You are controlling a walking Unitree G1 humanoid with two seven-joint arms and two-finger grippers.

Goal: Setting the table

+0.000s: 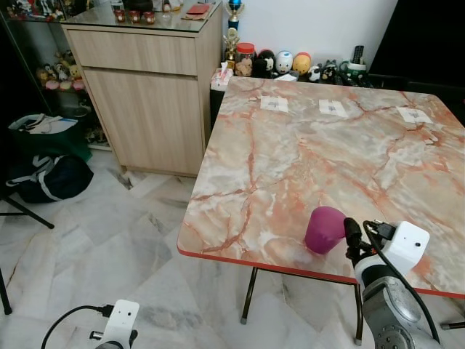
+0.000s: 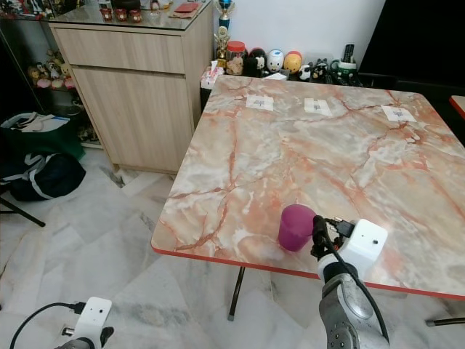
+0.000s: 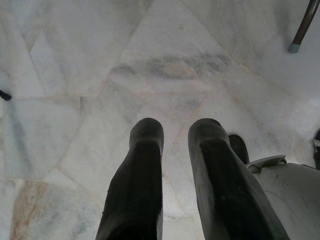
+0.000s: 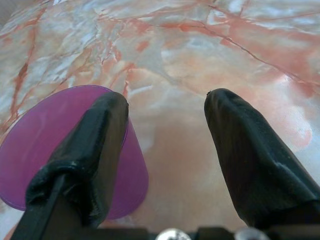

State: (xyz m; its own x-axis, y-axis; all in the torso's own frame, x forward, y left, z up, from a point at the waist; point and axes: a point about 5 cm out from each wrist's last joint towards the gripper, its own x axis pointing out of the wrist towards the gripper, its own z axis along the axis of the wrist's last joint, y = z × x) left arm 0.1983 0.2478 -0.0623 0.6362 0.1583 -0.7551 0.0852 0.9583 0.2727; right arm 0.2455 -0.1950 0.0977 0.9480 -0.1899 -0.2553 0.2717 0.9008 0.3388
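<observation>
The purple cup [image 1: 324, 230] stands on the desk [image 1: 305, 153] close to its near edge, just beside the right jaws [image 4: 165, 112] and off to one side of them, not between them. In the right wrist view one finger [image 4: 95, 145] overlaps the cup's rim while the other finger [image 4: 245, 150] hangs over bare marble; whether the first one touches the cup cannot be told.

The likely trouble is a knock: a sideways sweep from that near finger could tip the light cup or push it toward the edge, and there is little desk left before the drop to the floor [image 1: 109, 240].

The right arm reaches forward from below the desk edge, wrist a little above the top, jaws wide apart and empty. The left jaws [image 3: 172, 165] hang low over the floor, nearly together, holding nothing.
</observation>
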